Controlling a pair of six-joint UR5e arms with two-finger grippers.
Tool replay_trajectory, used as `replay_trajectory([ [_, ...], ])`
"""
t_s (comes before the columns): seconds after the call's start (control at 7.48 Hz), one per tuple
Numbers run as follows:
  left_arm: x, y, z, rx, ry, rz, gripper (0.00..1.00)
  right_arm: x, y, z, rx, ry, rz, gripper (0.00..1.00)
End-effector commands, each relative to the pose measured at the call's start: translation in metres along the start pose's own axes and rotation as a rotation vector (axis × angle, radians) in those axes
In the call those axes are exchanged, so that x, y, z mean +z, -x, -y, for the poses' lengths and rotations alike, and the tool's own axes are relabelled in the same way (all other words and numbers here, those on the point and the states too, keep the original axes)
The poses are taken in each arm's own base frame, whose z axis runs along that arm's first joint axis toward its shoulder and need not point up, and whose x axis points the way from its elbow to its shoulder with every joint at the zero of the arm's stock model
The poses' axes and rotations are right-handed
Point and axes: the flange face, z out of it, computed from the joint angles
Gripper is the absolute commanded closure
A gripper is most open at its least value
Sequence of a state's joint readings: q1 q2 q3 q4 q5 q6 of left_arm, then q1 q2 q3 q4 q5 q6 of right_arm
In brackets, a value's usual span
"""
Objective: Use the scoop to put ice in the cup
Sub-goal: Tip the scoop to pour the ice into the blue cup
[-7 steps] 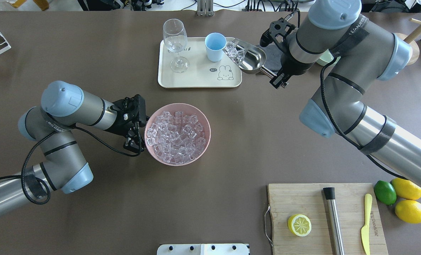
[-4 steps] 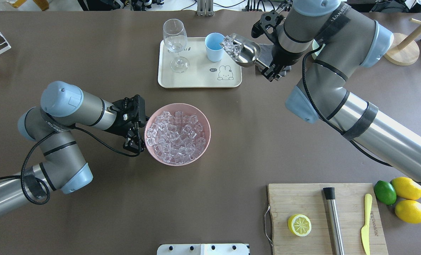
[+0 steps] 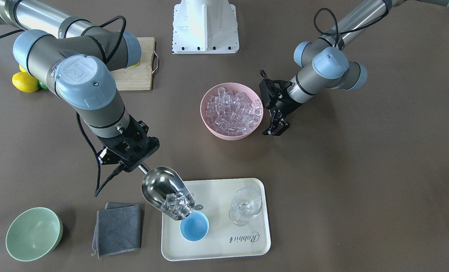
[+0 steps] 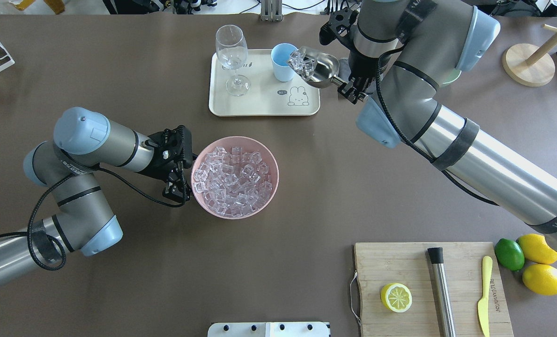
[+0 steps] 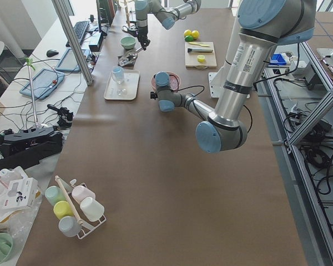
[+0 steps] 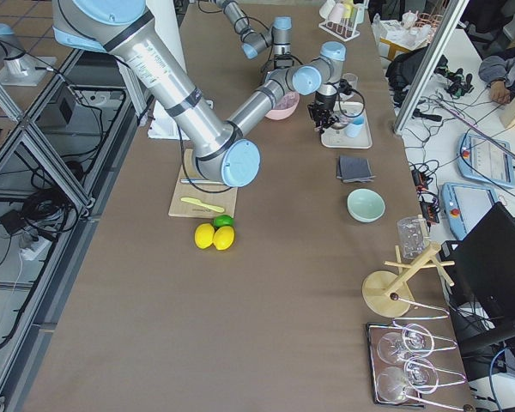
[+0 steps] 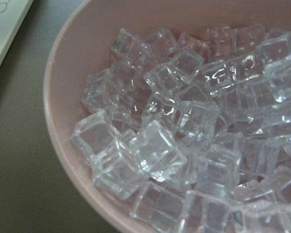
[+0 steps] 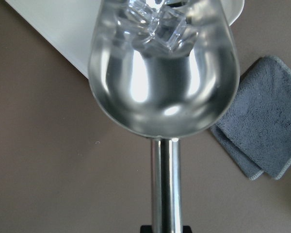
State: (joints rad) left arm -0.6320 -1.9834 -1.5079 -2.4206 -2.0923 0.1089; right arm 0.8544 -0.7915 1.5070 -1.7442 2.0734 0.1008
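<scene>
My right gripper (image 3: pixel 131 163) (image 4: pixel 352 90) is shut on the handle of the steel scoop (image 3: pixel 163 190) (image 4: pixel 323 69) (image 8: pixel 162 77). The scoop tilts down, with several ice cubes (image 3: pixel 177 206) (image 4: pixel 300 62) (image 8: pixel 153 22) at its lip, right over the rim of the light-blue cup (image 3: pixel 194 226) (image 4: pixel 283 61). The cup stands on the cream tray (image 3: pixel 216 251) (image 4: pixel 259 100). My left gripper (image 3: pixel 275 126) (image 4: pixel 177 180) sits at the rim of the pink bowl (image 3: pixel 206 124) (image 4: pixel 271 187) (image 7: pixel 58 126), which is full of ice (image 4: pixel 233 180) (image 7: pixel 184 131). I cannot tell how its jaws stand.
A clear stemmed glass (image 3: pixel 246 206) (image 4: pixel 232 56) stands on the tray beside the cup. A grey cloth (image 3: pixel 118 228) (image 8: pixel 264 116) and a pale green bowl (image 3: pixel 33 234) lie off the tray. A cutting board (image 4: pixel 430 288) holds a lemon half, steel cylinder and yellow knife; whole citrus lies beside it.
My right arm has carried the scoop leftward to the cup, with the ice still at its lip. The left arm has not moved.
</scene>
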Motion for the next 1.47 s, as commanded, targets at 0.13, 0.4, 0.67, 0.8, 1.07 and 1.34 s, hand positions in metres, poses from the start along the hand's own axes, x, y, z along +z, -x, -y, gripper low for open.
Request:
replay_trajectory([
  [0.13, 0.000, 0.000, 0.000, 0.000, 0.000, -0.005, 0.01, -0.018, -0.007, 0.042, -0.013, 0.095, -0.013, 1.00],
  [0.4, 0.000, 0.000, 0.000, -0.002, 0.001, -0.005, 0.01, -0.019, -0.010, 0.052, -0.023, 0.134, -0.017, 1.00],
  [0.67, 0.000, 0.000, 0.000, -0.002, 0.001, -0.005, 0.01, -0.024, -0.008, 0.064, -0.036, 0.179, -0.018, 1.00],
  [0.8, 0.000, 0.000, 0.000, -0.004, 0.001, -0.005, 0.01, -0.029, -0.004, 0.068, -0.040, 0.200, -0.020, 1.00],
  [1.07, 0.000, 0.000, 0.000, -0.004, 0.001, -0.005, 0.01, -0.030, -0.004, 0.066, -0.058, 0.241, -0.019, 1.00],
  [1.34, 0.000, 0.000, 0.000, -0.005, 0.001, -0.005, 0.01, -0.035, -0.002, 0.068, -0.071, 0.264, -0.032, 1.00],
])
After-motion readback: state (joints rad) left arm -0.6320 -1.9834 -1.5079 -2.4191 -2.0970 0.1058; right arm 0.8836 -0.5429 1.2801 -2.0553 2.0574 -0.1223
